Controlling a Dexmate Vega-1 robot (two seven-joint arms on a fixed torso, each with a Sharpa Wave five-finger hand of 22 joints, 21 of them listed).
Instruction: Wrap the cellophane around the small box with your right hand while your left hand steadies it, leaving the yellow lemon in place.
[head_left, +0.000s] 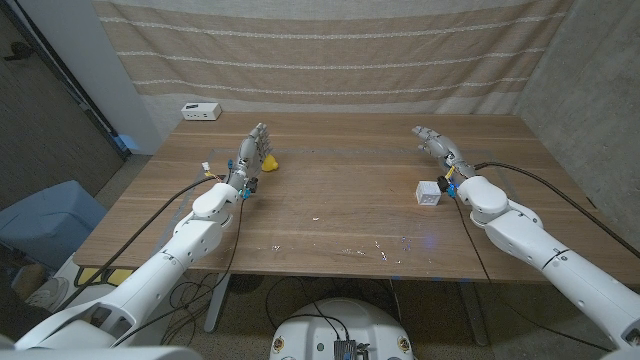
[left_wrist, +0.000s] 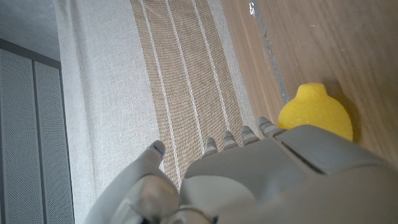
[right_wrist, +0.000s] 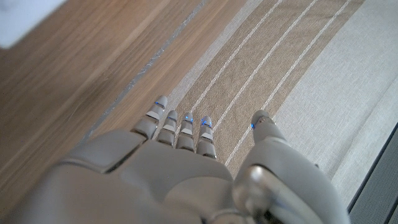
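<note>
Hands wait apart, both empty.
We see left hand (head_left: 254, 150) fingers straight beside lemon (head_left: 269, 161); right hand (head_left: 436, 145) fingers straight beyond small box (head_left: 428, 193).

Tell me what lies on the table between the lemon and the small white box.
In the head view, only bare wooden table lies between the lemon and the small white box; nothing stands on that stretch.
</note>
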